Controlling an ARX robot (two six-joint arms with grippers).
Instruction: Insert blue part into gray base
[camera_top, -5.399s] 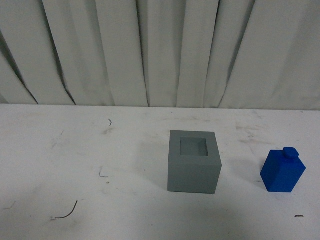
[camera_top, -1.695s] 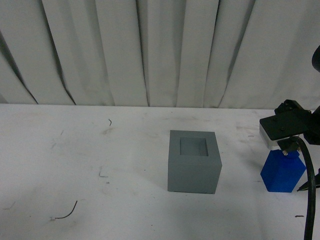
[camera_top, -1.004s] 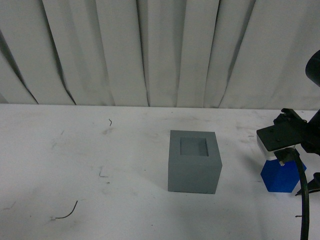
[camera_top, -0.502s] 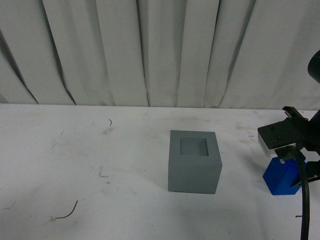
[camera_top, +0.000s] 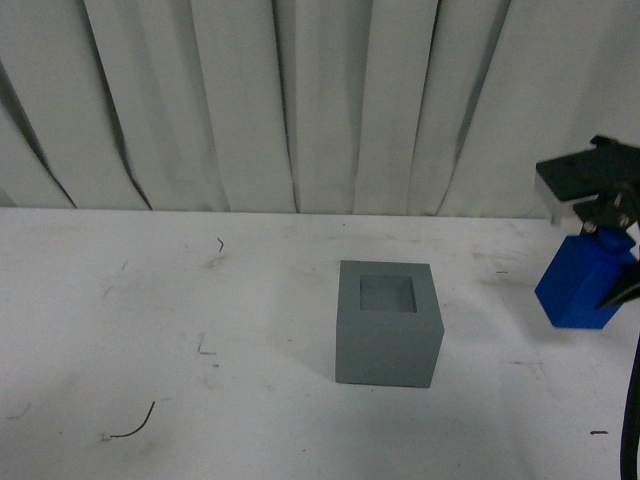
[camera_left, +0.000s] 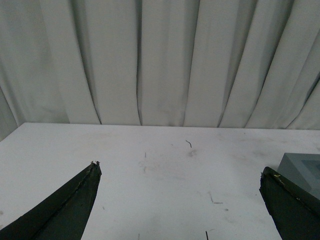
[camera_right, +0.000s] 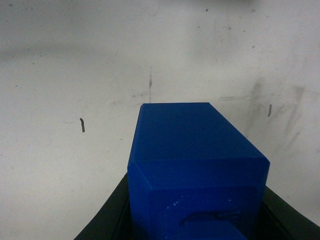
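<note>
Front view shows the right gripper (camera_top: 598, 230) closed on the upper end of the blue part (camera_top: 585, 285). It holds the part over the right side of the tabletop (camera_top: 150, 330), near the right edge, and the part seems to be off the surface. The gray base (camera_top: 388, 322) stands alone about the middle of the tabletop, well apart from the part, with its square recess open to above. In the right wrist view the blue part (camera_right: 195, 150) fills the lower half of the picture, with a dark finger at each side of it, so the hold is on two opposite flat faces. I judge the part to be stiff plastic, probably light and not fragile. Its matte skin should not slip easily, but a hold only near the top could let it swing or tilt, so flat faces are the better place to take it. The left gripper (camera_left: 180, 170) is spread wide with nothing between its fingers, and one corner of the gray base shows beside one finger. By count there are one blue part, one gray base and two grippers.
</note>
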